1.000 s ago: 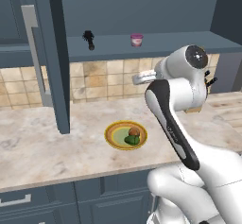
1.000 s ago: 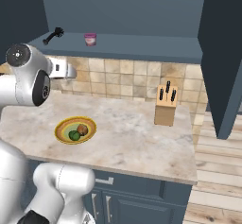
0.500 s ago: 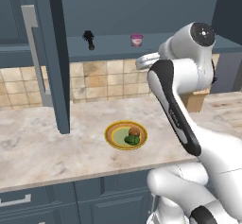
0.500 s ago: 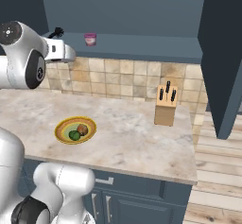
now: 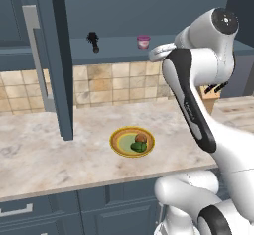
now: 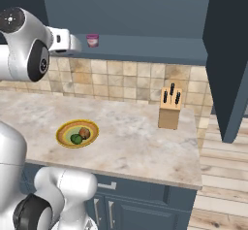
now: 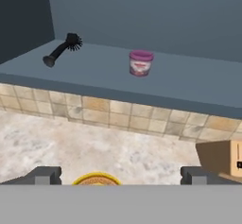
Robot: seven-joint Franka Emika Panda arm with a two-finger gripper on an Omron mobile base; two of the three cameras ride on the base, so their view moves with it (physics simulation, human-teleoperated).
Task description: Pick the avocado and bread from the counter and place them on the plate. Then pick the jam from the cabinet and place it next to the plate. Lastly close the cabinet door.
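Arm has risen since earlier frames; gripper [image 7: 120, 175] now at shelf height, jaws wide, empty. Cabinet [image 5: 149, 11] open, door [image 5: 55, 60] swung out over counter [image 5: 59, 149]. Plate [image 5: 119, 145] carries bread [image 5: 141, 138] and avocado [image 5: 138, 147]. Jam [image 7: 141, 63] stands mid-shelf, back from the edge, free space all round.

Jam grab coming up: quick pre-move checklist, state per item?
1. Avocado and bread on the plate: ok.
2. Jam upright on the cabinet shelf: ok.
3. Gripper open, nothing between the fingers: ok.
4. Gripper lined up on the jam: not ok; in the hand view the jar sits a little off centre and far off.
5. Path to the jar free: ok; the black brush lies well off to one side.
6. Cabinet door open for access: ok.
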